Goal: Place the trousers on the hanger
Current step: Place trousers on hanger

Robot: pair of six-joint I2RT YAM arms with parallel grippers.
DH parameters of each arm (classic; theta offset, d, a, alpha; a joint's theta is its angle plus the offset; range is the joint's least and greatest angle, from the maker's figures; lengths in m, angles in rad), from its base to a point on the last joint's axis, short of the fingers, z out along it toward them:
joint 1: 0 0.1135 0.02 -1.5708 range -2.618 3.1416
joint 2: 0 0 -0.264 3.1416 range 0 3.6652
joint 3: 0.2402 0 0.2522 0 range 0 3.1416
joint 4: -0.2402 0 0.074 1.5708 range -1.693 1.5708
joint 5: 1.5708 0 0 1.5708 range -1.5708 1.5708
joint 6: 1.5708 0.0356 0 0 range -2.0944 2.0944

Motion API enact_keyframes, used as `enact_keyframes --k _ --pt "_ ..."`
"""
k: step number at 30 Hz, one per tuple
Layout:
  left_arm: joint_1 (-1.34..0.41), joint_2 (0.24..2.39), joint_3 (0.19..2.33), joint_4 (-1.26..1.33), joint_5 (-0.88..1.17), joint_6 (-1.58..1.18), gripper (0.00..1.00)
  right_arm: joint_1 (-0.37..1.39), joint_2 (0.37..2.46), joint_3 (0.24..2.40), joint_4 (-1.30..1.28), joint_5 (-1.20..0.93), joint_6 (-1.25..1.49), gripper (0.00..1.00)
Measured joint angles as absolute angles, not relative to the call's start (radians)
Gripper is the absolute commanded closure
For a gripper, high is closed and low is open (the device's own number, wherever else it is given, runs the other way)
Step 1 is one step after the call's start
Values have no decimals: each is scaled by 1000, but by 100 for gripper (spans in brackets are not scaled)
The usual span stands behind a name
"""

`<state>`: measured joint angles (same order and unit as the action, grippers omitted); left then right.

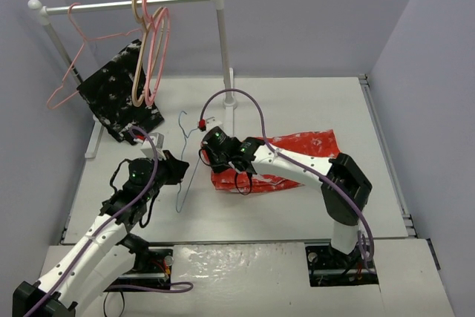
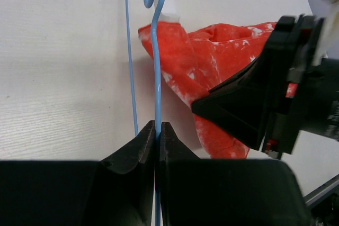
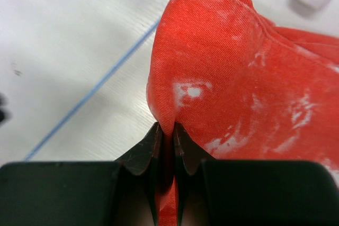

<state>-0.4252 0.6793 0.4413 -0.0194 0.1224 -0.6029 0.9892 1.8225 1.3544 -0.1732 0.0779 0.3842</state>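
Your left tool (image 2: 158, 126) is pinched fully closed on one wire of the light-blue hanger (image 2: 157, 67), with a second strand of the same wire running just beside it at 9 o'clock. From above, the hanger looks narrow. Its long axis runs roughly 12 to 6 o'clock across the counter (image 1: 297, 206), leaning slightly toward 1 o'clock. The hook points to 12 o'clock and the lower end to 6.

Your right tool (image 3: 167, 129) has its jaws closed on a fold at the edge of the red-orange trousers (image 3: 228, 67), and the cloth rises in a peak from the grip. The trousers lie bunched near the counter's centre. Their long axis runs 3 to 9 o'clock, and the gripped end points to 9 o'clock, just beside the hanger.

At 11 o'clock stands a rail (image 1: 126, 4) carrying pink and beige hangers (image 1: 152, 57) and a black speckled garment (image 1: 119, 94).
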Motion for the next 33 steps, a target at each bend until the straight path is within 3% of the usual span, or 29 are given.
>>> enact_keyframes --k 13,22,25,29,31,33 --pt "-455 750 412 139 163 -625 100 975 1799 1410 -127 30 379 100" --pt "-467 761 349 245 168 -695 100 914 1821 1334 140 -78 469 96" --pt "-473 775 340 279 165 -713 100 906 1841 1296 232 -106 501 81" --pt "-478 781 319 298 154 -731 100 905 1891 1282 316 -145 531 41" --pt "-478 780 312 294 140 -736 100 901 1902 1278 328 -154 534 34" --pt "-478 780 310 293 131 -740 100 891 1900 1270 331 -161 533 34"
